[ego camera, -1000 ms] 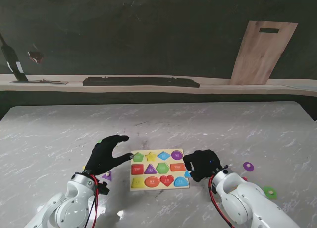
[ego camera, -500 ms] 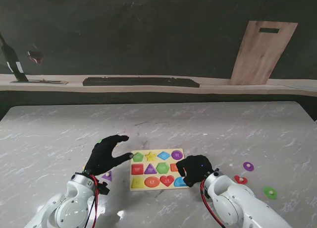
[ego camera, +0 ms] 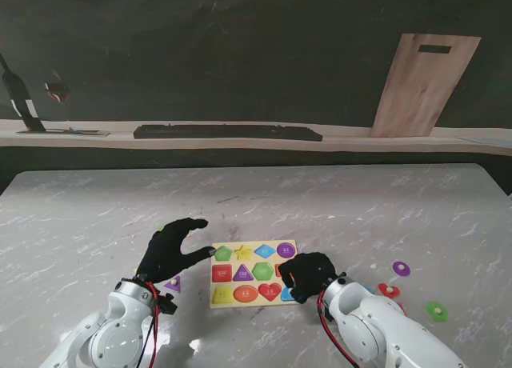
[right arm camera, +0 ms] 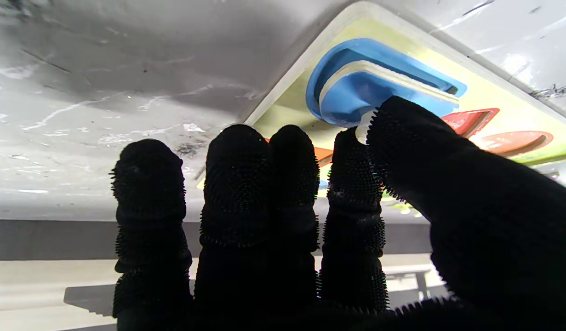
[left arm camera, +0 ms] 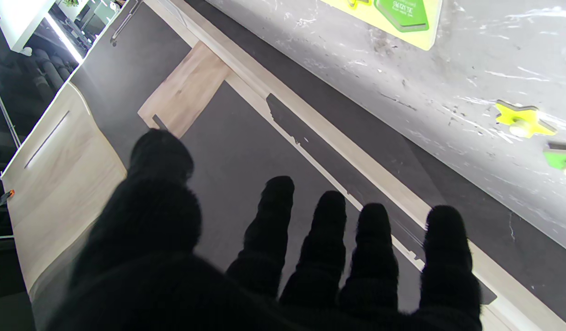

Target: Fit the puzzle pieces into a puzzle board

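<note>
The yellow puzzle board (ego camera: 240, 304) lies near me at the table's middle, with its slots empty, their coloured bottoms showing. My right hand (ego camera: 306, 276) hovers over the board's near right corner. In the right wrist view the right hand (right arm camera: 310, 207) pinches the white knob of a blue piece (right arm camera: 356, 96) between thumb and forefinger. The piece hangs tilted just over the matching blue recess (right arm camera: 356, 50) in the board (right arm camera: 494, 99). My left hand (ego camera: 170, 252) rests open beside the board's left edge, fingers spread and holding nothing.
Loose pieces lie around: a purple triangle (ego camera: 173, 285) by my left wrist, and purple (ego camera: 401, 268), red (ego camera: 389, 290) and green (ego camera: 436, 310) ones to the right. The left wrist view shows a yellow star (left arm camera: 522, 122) and a green piece (left arm camera: 561, 161).
My right hand has moved left with the blue piece, from beside the board's right edge to over its near right corner. The left hand has stayed still.
</note>
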Controlling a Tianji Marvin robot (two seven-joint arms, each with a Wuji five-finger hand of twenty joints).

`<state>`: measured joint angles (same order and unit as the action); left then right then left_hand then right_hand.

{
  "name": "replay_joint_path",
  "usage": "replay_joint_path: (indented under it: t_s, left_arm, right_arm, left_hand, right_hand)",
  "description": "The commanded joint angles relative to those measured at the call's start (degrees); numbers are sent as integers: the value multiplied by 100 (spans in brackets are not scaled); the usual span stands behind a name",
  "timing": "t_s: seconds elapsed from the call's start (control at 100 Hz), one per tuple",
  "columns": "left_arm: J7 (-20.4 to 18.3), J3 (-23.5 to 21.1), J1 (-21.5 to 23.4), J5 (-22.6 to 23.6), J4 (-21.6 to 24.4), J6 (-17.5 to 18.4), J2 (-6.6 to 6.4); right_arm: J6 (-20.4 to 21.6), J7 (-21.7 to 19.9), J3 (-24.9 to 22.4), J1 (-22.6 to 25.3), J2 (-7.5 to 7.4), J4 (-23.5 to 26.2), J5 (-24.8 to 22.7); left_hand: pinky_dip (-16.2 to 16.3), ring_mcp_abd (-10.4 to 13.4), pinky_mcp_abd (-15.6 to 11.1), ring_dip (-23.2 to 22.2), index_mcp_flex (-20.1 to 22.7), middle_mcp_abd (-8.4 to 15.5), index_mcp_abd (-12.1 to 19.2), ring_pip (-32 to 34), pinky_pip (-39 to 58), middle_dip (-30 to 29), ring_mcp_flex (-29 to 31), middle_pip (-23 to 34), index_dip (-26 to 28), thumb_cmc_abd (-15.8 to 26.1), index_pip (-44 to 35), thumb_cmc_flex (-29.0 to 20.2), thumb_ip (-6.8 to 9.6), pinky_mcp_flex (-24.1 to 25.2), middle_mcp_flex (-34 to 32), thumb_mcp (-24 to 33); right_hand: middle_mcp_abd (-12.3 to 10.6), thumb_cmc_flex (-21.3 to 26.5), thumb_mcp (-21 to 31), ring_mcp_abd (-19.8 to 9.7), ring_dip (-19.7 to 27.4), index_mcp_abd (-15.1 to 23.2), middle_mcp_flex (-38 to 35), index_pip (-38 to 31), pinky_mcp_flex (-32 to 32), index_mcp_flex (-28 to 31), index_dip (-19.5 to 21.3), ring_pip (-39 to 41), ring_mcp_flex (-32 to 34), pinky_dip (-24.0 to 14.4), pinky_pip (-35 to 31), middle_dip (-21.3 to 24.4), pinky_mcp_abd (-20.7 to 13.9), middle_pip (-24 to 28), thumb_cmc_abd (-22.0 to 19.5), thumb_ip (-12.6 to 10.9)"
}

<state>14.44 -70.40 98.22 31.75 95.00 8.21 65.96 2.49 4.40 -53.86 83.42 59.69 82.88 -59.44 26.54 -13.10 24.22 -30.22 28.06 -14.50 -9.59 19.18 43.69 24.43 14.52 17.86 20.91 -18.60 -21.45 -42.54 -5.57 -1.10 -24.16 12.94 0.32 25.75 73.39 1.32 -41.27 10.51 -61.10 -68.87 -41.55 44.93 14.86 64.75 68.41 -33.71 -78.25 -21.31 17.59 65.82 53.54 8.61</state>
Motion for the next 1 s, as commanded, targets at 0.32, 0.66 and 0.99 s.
replay_joint_path:
  t_s: [0.32, 0.66, 0.99]
  left_arm:
    - [-1, 11, 10, -33, 6, -4, 16]
    - [3, 14, 8, -35, -8, -8, 17]
    - [4, 21, 4, -45, -14, -20, 18]
  right_arm:
    - [-106, -10, 108, -31, 23, -96, -82]
    - [-31, -119, 89, 3, -6, -49, -137]
    - [103, 23, 12, 89, -83, -38, -619]
  left_hand:
    - [72, 194, -593, -6, 78, 95, 152, -117, -63, -29, 22, -76, -31, 128, 81, -61, 172, 40, -45, -133]
    - [69, 185, -582, -2, 92, 100, 147, -123, -71, -33, 18, -85, -37, 161, 96, -82, 174, 48, -47, -188]
    - [67, 189, -564, 1, 132, 84, 150, -129, -79, -36, 27, -91, -41, 204, 111, -111, 176, 55, -66, -259]
  right_hand:
    - [335, 185, 229, -29, 28, 98, -64, -200, -16, 271, 199, 205, 196, -51, -296, 8, 181, 214, -176, -331]
    - [175, 137, 45, -73, 31, 347, 49, -160, 132, 139, 181, 184, 31, -27, -266, -8, 79, 174, -230, -233]
    - [-32, -351, -780, -146, -11, 275, 442, 32, 394, -264, 532, 128, -290, -41, -174, -712, 23, 67, -6, 464]
